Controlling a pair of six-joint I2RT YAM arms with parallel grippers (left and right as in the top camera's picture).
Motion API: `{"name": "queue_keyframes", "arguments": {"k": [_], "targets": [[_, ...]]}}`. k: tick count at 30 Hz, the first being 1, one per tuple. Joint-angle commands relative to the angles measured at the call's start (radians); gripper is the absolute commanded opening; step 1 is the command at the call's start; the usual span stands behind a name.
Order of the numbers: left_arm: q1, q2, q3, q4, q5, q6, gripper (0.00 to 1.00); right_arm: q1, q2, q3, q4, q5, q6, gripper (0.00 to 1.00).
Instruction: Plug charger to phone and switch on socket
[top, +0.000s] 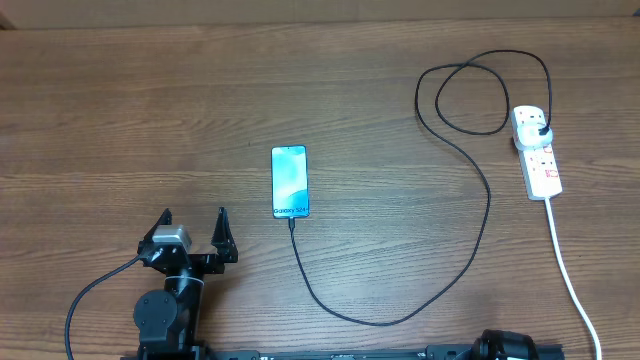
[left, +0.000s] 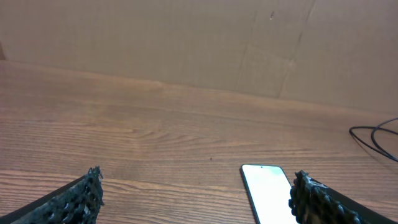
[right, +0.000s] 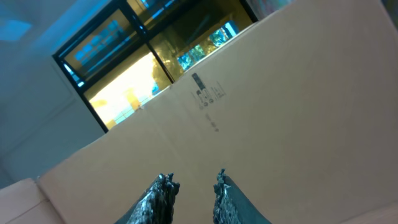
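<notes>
Charger (top: 488, 200): limp, light; grip the cable end at the phone (top: 290, 180).
Socket (top: 538, 160): rigid, light; may slide when pressed.
Left end effector (top: 193, 215): spread, empty.
Right end effector (right: 193, 183): narrowly parted, empty.

blk charger (top: 488, 205), wht socket (top: 536, 150) (red marks), teal-screen phone (top: 289, 181), brown wood-grain table (top: 150, 120).

We note a brown wood-grain table (top: 150, 100) filling the overhead view, its grain running left to right. At its far edge stands a plain cardboard wall (left: 155, 37) with a vertical crease. From the right wrist view we see small printed marks (right: 205, 96) on cardboard, and above them a dark-framed window (right: 118, 68) glowing yellow and blue.
</notes>
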Motion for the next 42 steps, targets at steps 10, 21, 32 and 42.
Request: {"name": "queue_keyframes", "arguments": {"k": [10,21,32,42], "targets": [[0.005,0.007,-0.006,0.0,-0.01,0.026,1.0,0.016,-0.121,-0.001,-0.004,0.069,-0.005,0.11],[0.005,0.001,-0.006,0.001,-0.01,0.026,0.99,0.124,-0.192,0.0,0.002,0.132,-0.012,0.08],[0.005,-0.014,-0.006,0.001,-0.01,0.026,1.0,0.127,-0.298,0.0,-0.006,0.237,-0.013,0.04],[0.005,-0.014,-0.006,0.001,-0.01,0.026,1.0,0.125,-0.359,0.0,-0.014,0.254,-0.012,0.04]]}}
